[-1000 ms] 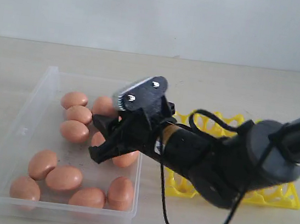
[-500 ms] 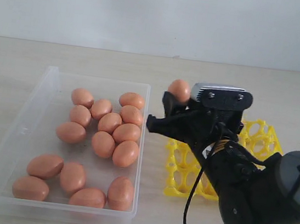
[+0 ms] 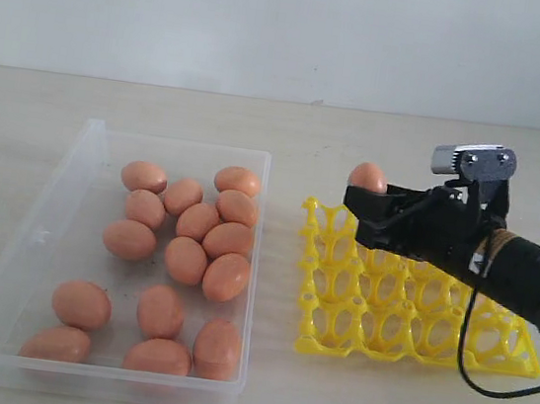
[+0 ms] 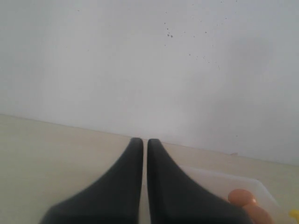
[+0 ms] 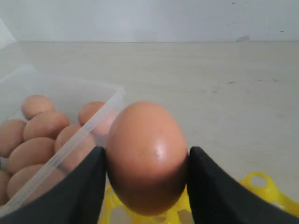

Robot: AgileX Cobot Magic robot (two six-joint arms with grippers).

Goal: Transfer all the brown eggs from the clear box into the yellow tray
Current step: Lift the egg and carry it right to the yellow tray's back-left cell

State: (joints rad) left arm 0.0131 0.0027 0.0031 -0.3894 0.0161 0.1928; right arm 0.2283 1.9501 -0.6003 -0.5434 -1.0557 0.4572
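Where the right gripper (image 3: 366,203) closes, one egg (image 5: 147,156) sits pinched between two dark fingers (image 5: 81,189); long axis upright, pads on opposite flanks at about the widest girth; the crown stands proud of the tips in the exterior view.

Location of held egg: raised over the far rows of the tray (image 3: 306,344), toward the box side; not yet in a cup.

Handling, by judgement: light; shell rigid but brittle; surface smooth with a slight gloss, so apt to slip under a faint pinch and crack under a hard one; best taken across the belly, as here, with even, modest pressure; best lowered slowly between the posts and let go only once seated.

Tray: yellow openwork, cups and short posts; every cup in view empty; its right part hidden behind the arm; set just beside the box (image 3: 41,242), a narrow strip of table (image 3: 437,144) between.

Box: clear, low-walled; fifteen eggs (image 3: 198,220) loose on the floor; ten bunched at the far end, most touching, little finger room between; five nearer, more spread out, likely the easier takes.

Left gripper (image 4: 145,144): absent from the exterior view; in its wrist view the fingers are drawn together to a slit, holding nothing; a box corner with an egg or two shows beyond.
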